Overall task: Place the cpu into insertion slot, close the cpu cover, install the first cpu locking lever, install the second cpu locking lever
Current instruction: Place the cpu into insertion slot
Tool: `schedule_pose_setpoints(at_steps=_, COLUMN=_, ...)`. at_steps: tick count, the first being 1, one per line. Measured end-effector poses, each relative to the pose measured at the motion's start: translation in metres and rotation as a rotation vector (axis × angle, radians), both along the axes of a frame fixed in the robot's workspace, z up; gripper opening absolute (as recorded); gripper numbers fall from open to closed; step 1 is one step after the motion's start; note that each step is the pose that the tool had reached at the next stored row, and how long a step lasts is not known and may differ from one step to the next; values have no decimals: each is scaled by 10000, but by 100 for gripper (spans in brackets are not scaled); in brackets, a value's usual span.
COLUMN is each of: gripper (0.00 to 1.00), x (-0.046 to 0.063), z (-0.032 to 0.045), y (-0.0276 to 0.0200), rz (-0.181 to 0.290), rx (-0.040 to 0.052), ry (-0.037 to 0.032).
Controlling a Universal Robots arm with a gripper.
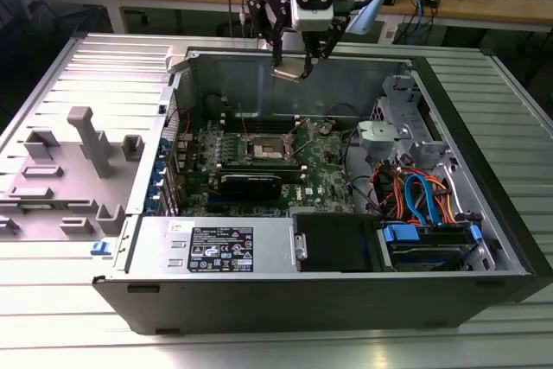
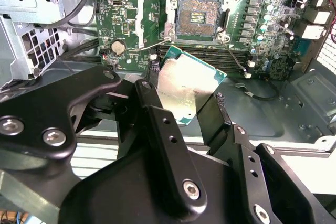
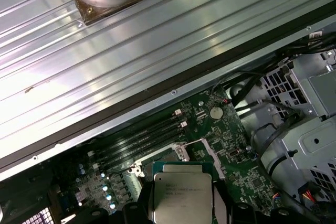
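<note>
Exterior view: the gripper (image 1: pixel 291 63) hangs over the far edge of the open computer case (image 1: pixel 346 84), its jaws closed on the cpu (image 1: pixel 288 72), well apart from the insertion slot (image 1: pixel 266 151) on the board below. Second wrist view: the fingers (image 2: pixel 157 124) pinch opposite edges of the chip, and the bare slot (image 2: pixel 198 17) lies beyond, so I judge the placing step is in hand. First wrist view: the cpu (image 3: pixel 181 192) sits flat between the jaws, and seating it likely calls for squaring it over the socket and setting it down gently.
</note>
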State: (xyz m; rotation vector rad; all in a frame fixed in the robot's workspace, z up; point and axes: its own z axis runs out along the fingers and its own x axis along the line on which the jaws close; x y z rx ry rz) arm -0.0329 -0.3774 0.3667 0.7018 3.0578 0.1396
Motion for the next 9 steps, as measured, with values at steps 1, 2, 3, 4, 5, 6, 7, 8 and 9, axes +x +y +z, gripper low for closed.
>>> schedule_pose_setpoints(at_steps=1, gripper=55, x=0, z=0, y=0, rz=-2, rx=0, ry=0)
schedule_pose_setpoints(at_steps=2, gripper=55, x=0, z=0, y=0, rz=-7, rx=-1, ry=0)
schedule_pose_setpoints(at_steps=3, gripper=55, x=0, z=0, y=0, rz=-21, rx=0, ry=0)
schedule_pose_setpoints(at_steps=4, gripper=55, x=0, z=0, y=0, rz=-46, rx=0, ry=0)
schedule_pose_setpoints(at_steps=5, gripper=55, x=0, z=0, y=0, rz=-77, rx=-1, ry=1)
schedule_pose_setpoints(at_steps=6, gripper=55, x=0, z=-1, y=0, rz=-143, rx=0, ry=0)
schedule_pose_setpoints(at_steps=7, gripper=55, x=0, z=-2, y=0, rz=-206, rx=0, ry=0)
schedule_pose_setpoints(at_steps=8, gripper=55, x=0, z=-3, y=0, rz=-305, rx=0, ry=0)
schedule_pose_setpoints(at_steps=9, gripper=55, x=0, z=-4, y=0, rz=-380, rx=-1, ry=0)
